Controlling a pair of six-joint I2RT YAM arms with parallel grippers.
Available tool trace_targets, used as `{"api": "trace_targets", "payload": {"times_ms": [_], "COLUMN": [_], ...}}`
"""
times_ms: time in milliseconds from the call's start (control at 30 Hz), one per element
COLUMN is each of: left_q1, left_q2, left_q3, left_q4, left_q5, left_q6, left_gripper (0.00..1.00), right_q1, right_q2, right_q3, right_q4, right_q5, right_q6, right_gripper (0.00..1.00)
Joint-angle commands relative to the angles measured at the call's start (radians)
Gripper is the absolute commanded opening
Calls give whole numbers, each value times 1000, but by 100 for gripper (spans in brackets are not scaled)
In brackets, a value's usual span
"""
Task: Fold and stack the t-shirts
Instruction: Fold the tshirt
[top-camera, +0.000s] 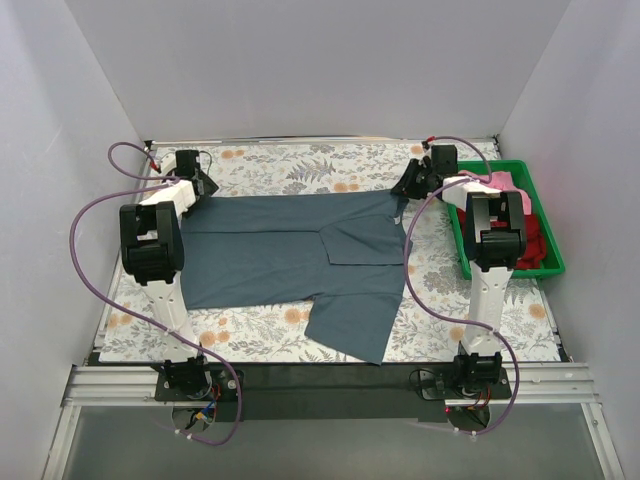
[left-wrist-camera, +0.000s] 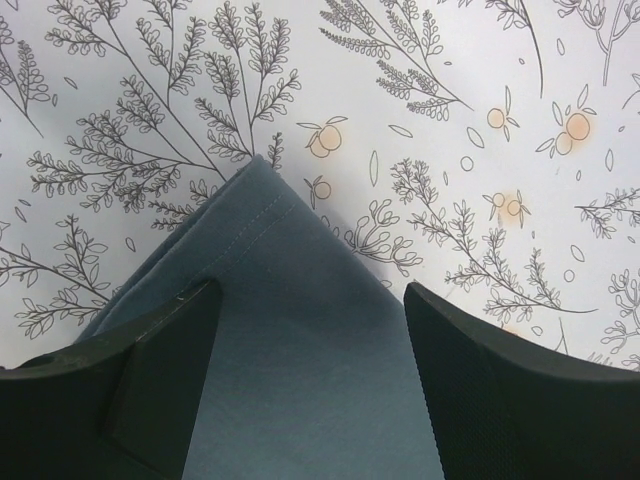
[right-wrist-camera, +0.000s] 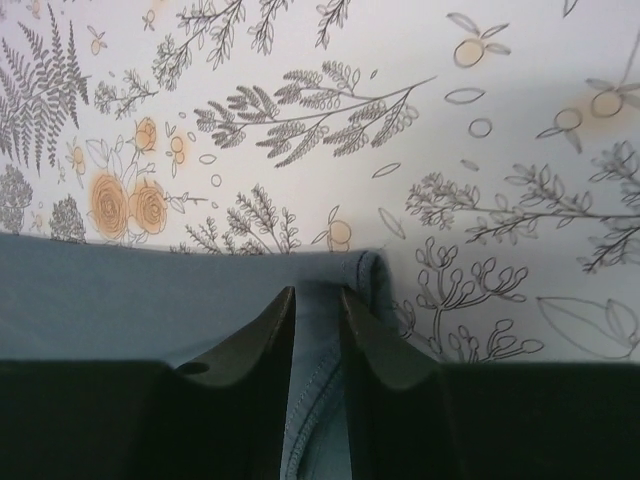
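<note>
The slate blue-grey t-shirt (top-camera: 290, 250) lies spread on the floral table cover, one sleeve folded in over its middle and its lower right part hanging toward the near edge. My left gripper (top-camera: 205, 185) stands open at the shirt's far left corner. In the left wrist view the corner (left-wrist-camera: 258, 175) lies flat between the wide-apart fingers of the left gripper (left-wrist-camera: 312, 295). My right gripper (top-camera: 405, 188) is at the far right corner. Its fingers (right-wrist-camera: 317, 295) stand a narrow gap apart, and the stitched hem (right-wrist-camera: 310, 400) lies bunched in that gap. A pink t-shirt (top-camera: 500, 180) and a dark red t-shirt (top-camera: 535, 240) lie in the bin.
A green plastic bin (top-camera: 555, 262) stands at the right edge of the table beside the right arm. White walls close in the table on three sides. Purple cables loop from both arms. The floral table cover (top-camera: 300, 165) shows beyond the shirt.
</note>
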Motion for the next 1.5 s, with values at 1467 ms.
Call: {"api": "trace_targets", "payload": {"times_ms": [1467], "left_q1": [35], "left_q2": [-825], "left_q3": [-838], "left_q4": [-290], "left_q5": [-9], "left_q6": [-266], "left_gripper": [74], "right_q1": [164], "right_q2": [-1036], "right_q3": [-823], "right_q4": [-436], "right_q5": [189], "right_q6": [-139], "right_gripper": [59]}}
